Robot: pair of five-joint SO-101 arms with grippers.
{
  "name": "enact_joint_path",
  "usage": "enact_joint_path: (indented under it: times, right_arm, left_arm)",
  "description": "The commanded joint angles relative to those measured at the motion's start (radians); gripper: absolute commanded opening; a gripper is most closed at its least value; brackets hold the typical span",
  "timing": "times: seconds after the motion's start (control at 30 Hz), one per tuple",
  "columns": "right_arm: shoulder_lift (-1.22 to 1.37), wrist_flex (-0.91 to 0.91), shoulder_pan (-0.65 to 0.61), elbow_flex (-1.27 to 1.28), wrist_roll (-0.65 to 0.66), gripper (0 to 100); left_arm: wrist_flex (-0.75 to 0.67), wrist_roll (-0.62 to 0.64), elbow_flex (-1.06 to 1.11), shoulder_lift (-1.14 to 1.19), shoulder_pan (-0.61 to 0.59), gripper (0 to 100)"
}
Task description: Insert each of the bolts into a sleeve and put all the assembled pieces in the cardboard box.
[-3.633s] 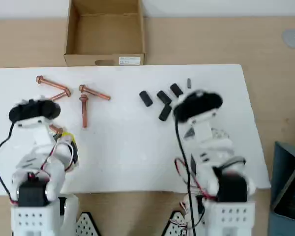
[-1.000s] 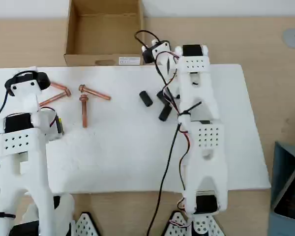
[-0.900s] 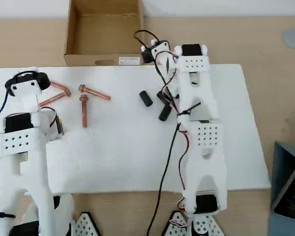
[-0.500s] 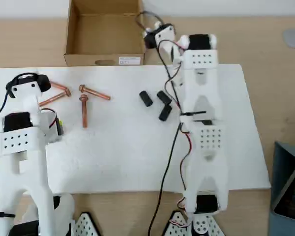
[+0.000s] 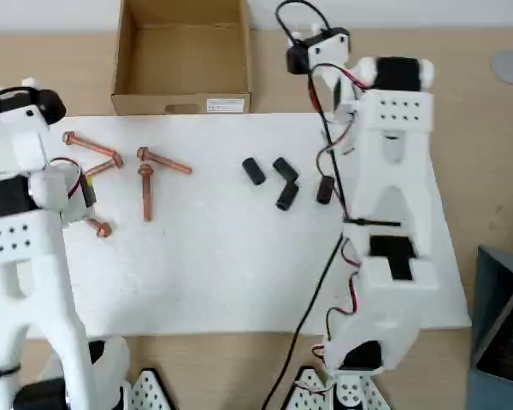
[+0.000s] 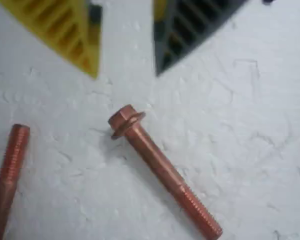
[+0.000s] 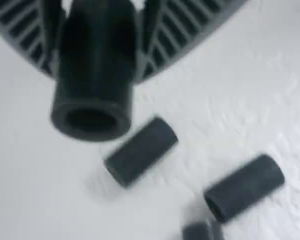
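Observation:
Several copper bolts (image 5: 145, 193) lie on the left of the white mat (image 5: 239, 265). My left gripper (image 6: 125, 50) hangs open, one yellow finger (image 6: 65, 30) and one black, just above another bolt (image 6: 162, 167) whose head (image 5: 103, 228) pokes out beside the left arm. My right gripper (image 7: 97, 55) is shut on a black sleeve (image 7: 92, 85), held up over the mat with its bore showing; another sleeve sits by the right arm. Three loose sleeves (image 5: 254, 171) (image 5: 285, 168) (image 5: 287, 196) lie mid-mat. The cardboard box (image 5: 179, 104) stands behind the mat.
A second bolt's shaft (image 6: 7, 180) lies beside the one under my left gripper. Loose sleeves (image 7: 140, 150) (image 7: 242, 185) rest below the held one. A dark blue-grey object (image 5: 500, 325) stands off the mat at the right edge. The mat's front half is bare.
The right arm has swung to the right and lifted a sleeve off the mat. The left arm has shifted left and up, uncovering a bolt head beside it.

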Motion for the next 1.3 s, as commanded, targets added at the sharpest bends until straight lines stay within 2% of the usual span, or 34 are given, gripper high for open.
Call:
enact_joint_path:
  times: [0.0, 0.37, 0.6, 0.77, 0.9, 1.27]
  right_arm:
    - [-0.143, 0.023, 0.065, 0.065, -0.008, 1.0]
    - [-0.367, 0.011, 0.180, 0.371, 0.020, 1.0]
    - [-0.472, 0.011, 0.208, 0.493, 0.046, 1.0]
    - [-0.501, 0.012, 0.208, 0.524, 0.046, 1.0]
    - [-0.496, 0.014, 0.208, 0.524, 0.044, 1.0]
    - [-0.493, 0.011, 0.200, 0.527, 0.044, 1.0]
  left_arm:
    - [0.046, 0.038, -0.176, 0.125, 0.012, 8]
    - [0.183, 0.242, -0.763, 0.699, 0.014, 8]
    - [0.178, 0.512, -1.008, 0.865, 0.012, 8]
    - [0.178, 0.634, -1.089, 1.003, 0.008, 8]
    - [0.163, 0.666, -1.119, 1.119, 0.008, 8]
    - [0.077, 0.660, -1.316, 1.326, -0.057, 10]
